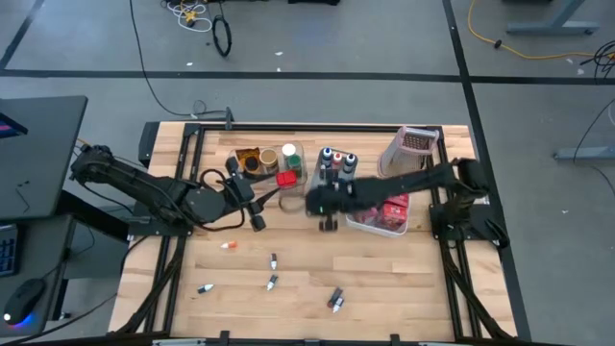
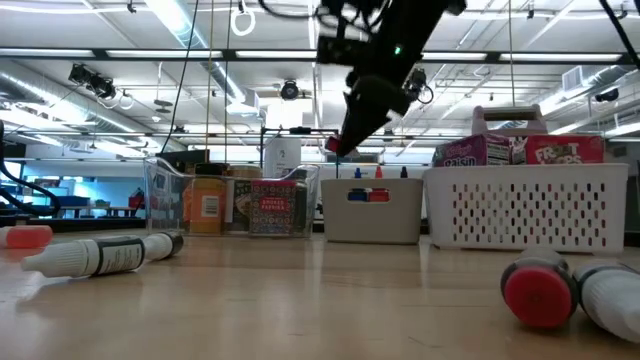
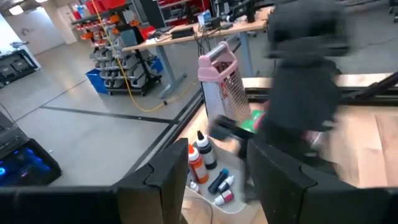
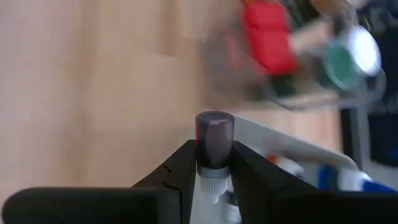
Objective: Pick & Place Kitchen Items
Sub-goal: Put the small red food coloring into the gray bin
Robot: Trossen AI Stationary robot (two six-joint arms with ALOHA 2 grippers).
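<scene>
Mid-carry: right gripper pinching a small white-capped bottle, held high just before the grey bin of bottles; next, likely lowering over that bin and releasing. Left gripper spread, empty, waiting nearby. More bottles scattered across the wooden table; open workshop beyond.

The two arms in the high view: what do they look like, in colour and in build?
Both arms are black and made of jointed segments. The left end effector and the right end effector each end in two dark, blocky fingers. Black cables run along the left arm. I can make out no markings on either arm.
</scene>
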